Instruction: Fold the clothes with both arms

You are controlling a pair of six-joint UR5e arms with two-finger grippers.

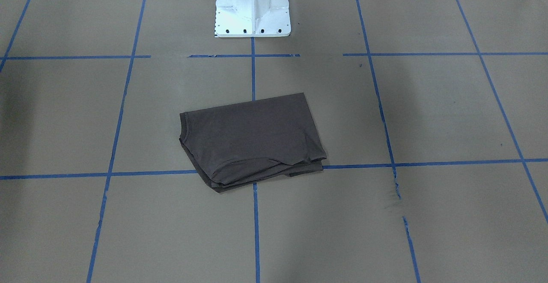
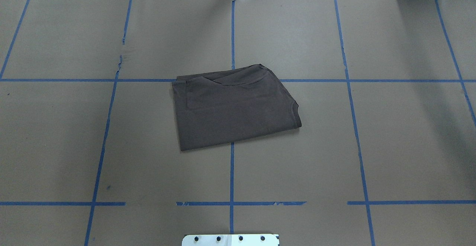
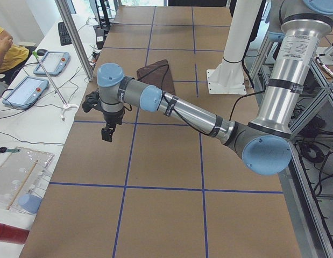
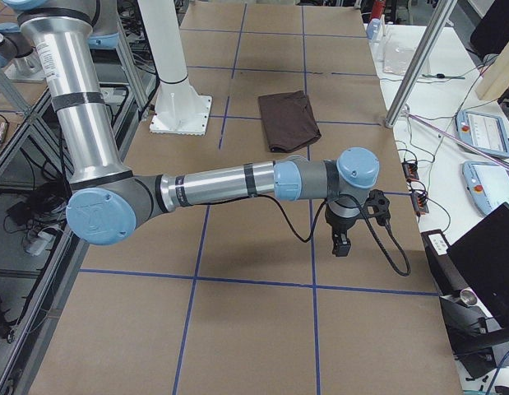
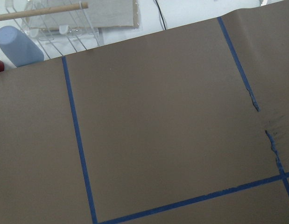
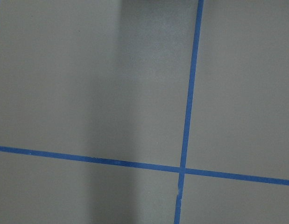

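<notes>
The left hand (image 3: 107, 133) is hanging above the matte brown paper worktop (image 2: 67, 145), its opening impossible to tell. The soft dark brown-grey T-shirt (image 2: 234, 108) is lying centrally as a folded, layered rectangle across blue tape lines (image 2: 232, 179), untouched. The right hand (image 4: 342, 243) is hanging well apart, its opening likewise unclear.

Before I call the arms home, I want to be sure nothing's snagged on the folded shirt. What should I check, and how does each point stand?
1. T-shirt folded, lying mid-table: ok.
2. Layers aligned: not ok, lower layers peek out along one edge.
3. Left gripper clear of the T-shirt, above bare table: ok.
4. Right gripper clear of the T-shirt: ok.
5. Grippers open or shut: cannot tell, only side views show them.
</notes>
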